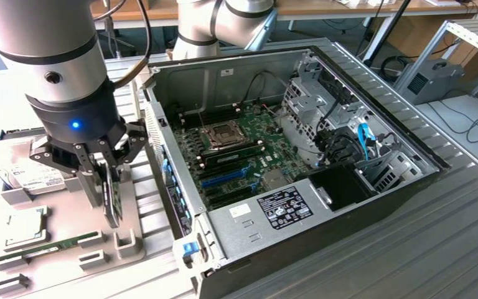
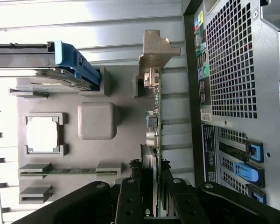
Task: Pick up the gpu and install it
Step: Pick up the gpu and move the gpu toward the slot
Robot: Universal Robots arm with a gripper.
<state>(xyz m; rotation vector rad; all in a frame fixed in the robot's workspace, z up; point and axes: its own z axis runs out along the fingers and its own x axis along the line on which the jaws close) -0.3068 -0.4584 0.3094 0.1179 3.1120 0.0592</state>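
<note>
Now, tool (image 1: 106, 179) clamps upright gpu (image 1: 114, 208); case label (image 1: 282, 208) print illegible.

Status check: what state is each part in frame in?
gpu: upright on edge, clamped, outside the case.
gripper: shut on gpu, over grey tray.
computer case: on its side, panel off, motherboard exposed.
hard drive: standing on edge in tray.
memory stick: seated in tray holders.
CPU: flat in tray seat.

The gripper (image 1: 104, 165) hides the top edge of the gpu (image 1: 112, 199), the arm (image 1: 44, 43) covers part of the hard drive (image 1: 25, 174), and the computer case (image 1: 248, 246) is cut off at its near corner.
</note>
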